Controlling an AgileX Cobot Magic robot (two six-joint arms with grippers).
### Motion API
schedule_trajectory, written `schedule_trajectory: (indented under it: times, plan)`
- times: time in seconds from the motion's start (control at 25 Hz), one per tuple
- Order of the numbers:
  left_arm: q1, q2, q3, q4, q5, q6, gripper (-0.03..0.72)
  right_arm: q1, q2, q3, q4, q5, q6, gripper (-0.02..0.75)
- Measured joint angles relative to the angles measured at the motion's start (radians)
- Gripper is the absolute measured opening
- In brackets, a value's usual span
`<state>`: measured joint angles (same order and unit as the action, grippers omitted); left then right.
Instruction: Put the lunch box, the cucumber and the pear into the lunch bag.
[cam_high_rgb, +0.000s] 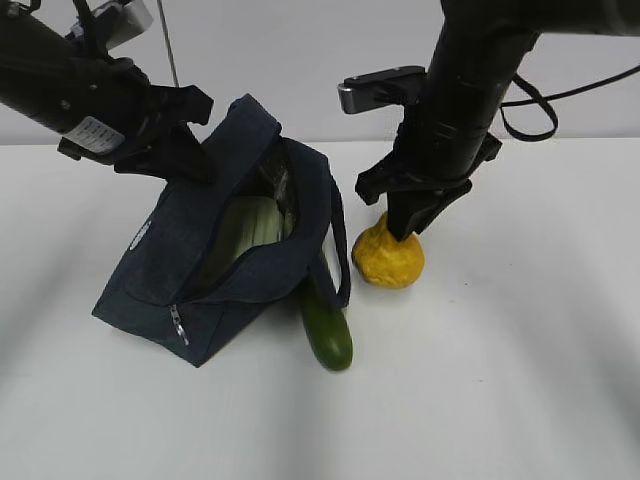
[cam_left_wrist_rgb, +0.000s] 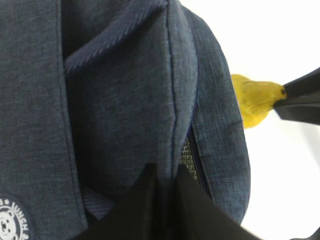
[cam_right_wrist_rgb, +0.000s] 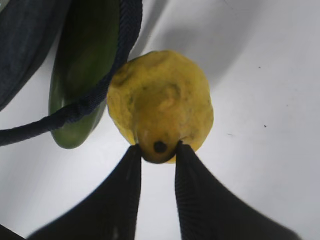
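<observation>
The lunch bag (cam_high_rgb: 215, 265) lies tipped on the table (cam_high_rgb: 520, 380), its mouth gaping toward the right claw (cam_high_rgb: 408, 228), which works just off the bag's open side. The left claw (cam_high_rgb: 185, 150) sits at the bag's raised upper edge, its fingers (cam_left_wrist_rgb: 142, 200) pressed together on a fold of the navy cloth, so it appears to be propping the mouth open. Inside the opening a pale green lid shows: the lunch box (cam_high_rgb: 252, 228) looks to be in already.

The cucumber (cam_high_rgb: 328, 335) lies on the table against the bag's near corner, below and to the left of the right claw, its long axis running out from under the strap (cam_right_wrist_rgb: 75, 112), which crosses it in the right wrist view. It is not yet packed.

The pear (cam_high_rgb: 388, 258) is directly under the right claw, standing on the table just beside the bag's strap side. The claw's two fingers (cam_right_wrist_rgb: 122, 195) straddle the stub end, each touching the skin, closed in on that narrow top. I cannot tell whether the pear has left the table.

The relation that matters is this: the bag's mouth lies to the left of the held pear and slightly higher, close by, so the carry is probably a short lift and sideways swing, clearing the strap and the cucumber between them.
</observation>
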<state>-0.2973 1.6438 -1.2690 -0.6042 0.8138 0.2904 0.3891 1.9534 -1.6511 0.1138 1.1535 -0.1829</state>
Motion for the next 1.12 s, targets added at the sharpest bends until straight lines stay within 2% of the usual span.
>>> schedule_trajectory:
  times: [0.24, 0.56, 1.12]
  plan:
    - [0.0, 0.0, 0.0, 0.0, 0.0, 0.0, 0.012, 0.0, -0.07, -0.006, -0.046, 0.015, 0.011, 0.179]
    - [0.0, 0.0, 0.0, 0.001, 0.001, 0.0, 0.012, 0.0, -0.18, -0.008, -0.038, 0.027, 0.017, 0.179]
    - [0.0, -0.006, 0.0, 0.018, 0.004, 0.0, 0.012, 0.0, -0.217, -0.01, 0.236, -0.082, -0.086, 0.176]
